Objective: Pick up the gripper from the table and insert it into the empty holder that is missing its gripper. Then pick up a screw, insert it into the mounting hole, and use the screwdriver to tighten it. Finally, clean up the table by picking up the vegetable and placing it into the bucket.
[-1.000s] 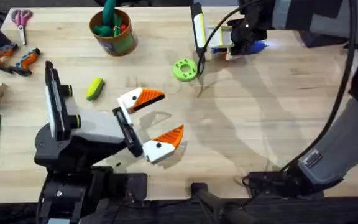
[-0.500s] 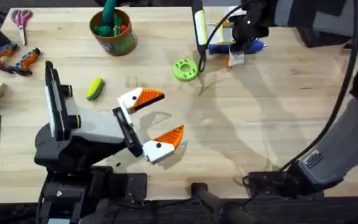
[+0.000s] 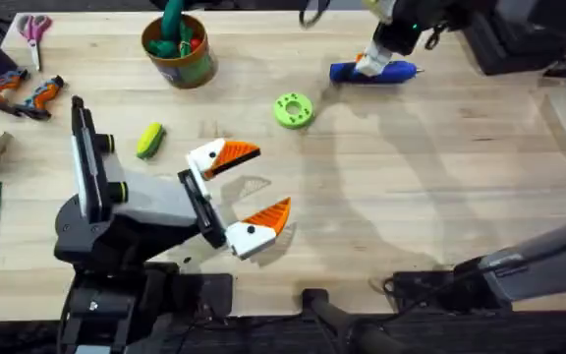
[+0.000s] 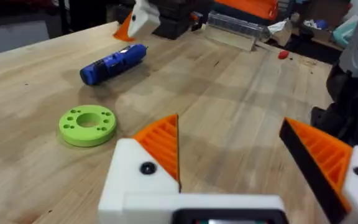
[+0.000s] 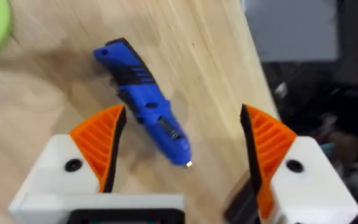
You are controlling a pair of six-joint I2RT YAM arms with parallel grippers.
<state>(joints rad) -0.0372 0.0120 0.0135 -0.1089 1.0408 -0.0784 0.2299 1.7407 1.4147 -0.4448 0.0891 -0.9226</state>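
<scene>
The blue screwdriver (image 3: 372,71) lies flat on the far side of the table, also seen in the right wrist view (image 5: 146,107) and the left wrist view (image 4: 113,62). My right gripper (image 3: 379,51) hovers just above it, open, with the tool lying free between its orange tips (image 5: 182,149). Near the table's front, my left gripper (image 3: 246,187) is open and holds nothing (image 4: 241,152). The yellow-green vegetable (image 3: 150,140) lies at the left. The bucket (image 3: 178,49) stands at the far left. The gripper finger is in its holder on my left gripper, with the screw in it.
A green ring-shaped disc (image 3: 293,110) lies between my grippers (image 4: 87,124). Scissors (image 3: 34,28) and orange-and-black hand tools (image 3: 23,93) sit at the far left edge. Bare wood stretches across the right half of the table (image 3: 440,177).
My right gripper has let go of the screwdriver, which now lies on the table, and the arm still hovers just above it. The left arm has not moved.
</scene>
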